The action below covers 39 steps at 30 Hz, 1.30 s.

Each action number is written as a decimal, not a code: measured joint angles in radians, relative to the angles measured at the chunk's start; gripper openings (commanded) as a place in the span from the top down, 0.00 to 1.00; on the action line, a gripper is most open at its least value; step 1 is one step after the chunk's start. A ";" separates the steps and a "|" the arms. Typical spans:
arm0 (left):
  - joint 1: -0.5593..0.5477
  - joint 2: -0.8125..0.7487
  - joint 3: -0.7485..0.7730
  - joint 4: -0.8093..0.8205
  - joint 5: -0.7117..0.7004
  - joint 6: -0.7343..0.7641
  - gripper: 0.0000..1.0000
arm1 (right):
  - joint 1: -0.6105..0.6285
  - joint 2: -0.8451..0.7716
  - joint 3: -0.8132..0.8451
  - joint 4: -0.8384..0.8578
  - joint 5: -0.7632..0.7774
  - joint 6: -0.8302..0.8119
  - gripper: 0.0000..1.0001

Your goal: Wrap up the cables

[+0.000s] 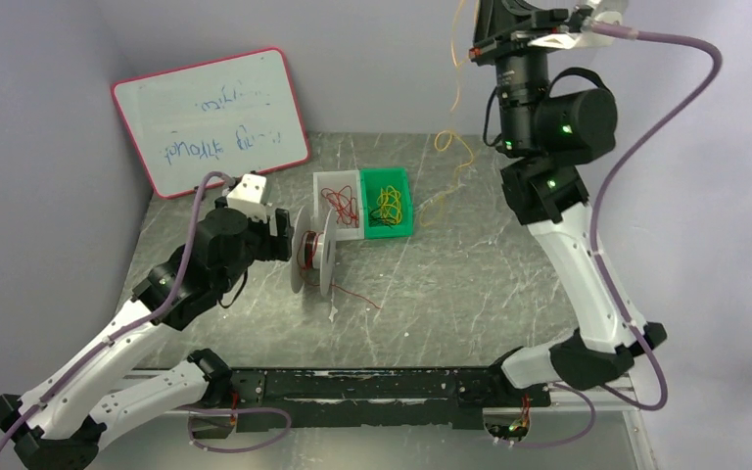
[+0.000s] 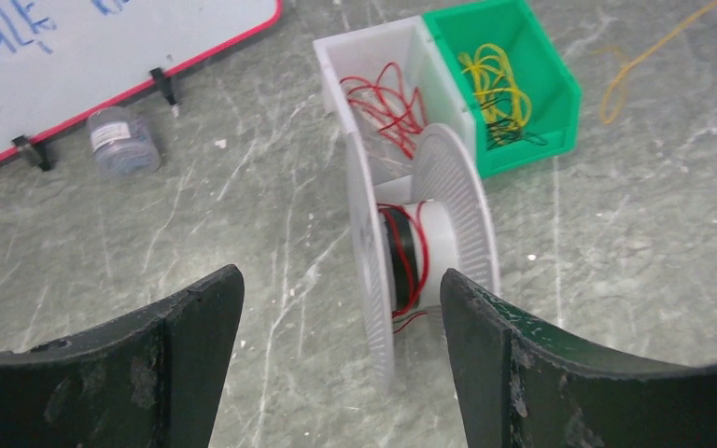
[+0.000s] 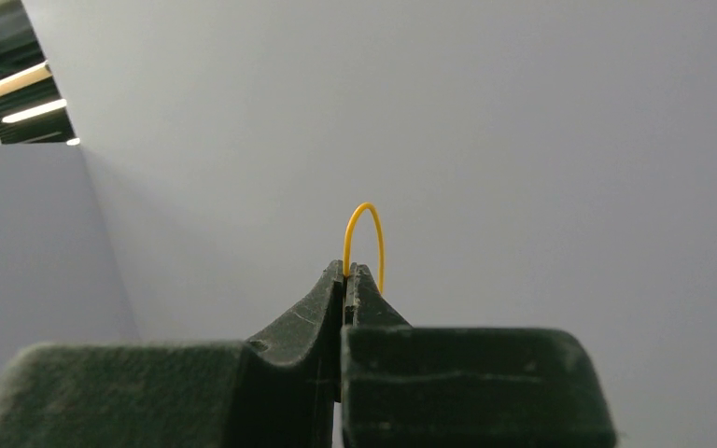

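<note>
A white spool (image 1: 315, 253) stands on edge on the table with red cable (image 2: 417, 252) wound on its hub; a red end (image 1: 357, 294) trails onto the table. My left gripper (image 2: 341, 280) is open and empty, its fingers (image 2: 196, 355) just short of the spool (image 2: 429, 215). My right gripper (image 3: 348, 271) is raised high and shut on a thin yellow cable (image 3: 364, 229) that loops above the tips. In the top view this cable (image 1: 457, 88) hangs down to the table. More red cables (image 2: 387, 103) lie in a white bin, and yellow cables (image 2: 495, 79) in a green bin.
The white bin (image 1: 331, 181) and green bin (image 1: 399, 230) stand side by side behind the spool. A whiteboard (image 1: 211, 117) leans at the back left, with a small clear vial (image 2: 123, 140) in front of it. Grey walls close in the sides and back.
</note>
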 measured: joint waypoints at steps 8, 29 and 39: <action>0.000 0.026 0.179 -0.002 0.191 0.002 0.18 | 0.000 -0.206 -0.147 -0.124 -0.124 0.042 1.00; 0.000 0.137 0.360 0.185 0.878 -0.100 0.12 | 0.000 -0.555 -0.626 -0.311 -0.426 0.383 1.00; 0.000 0.220 0.329 0.332 1.072 -0.213 0.13 | 0.000 -0.600 -0.839 -0.239 -0.436 0.749 1.00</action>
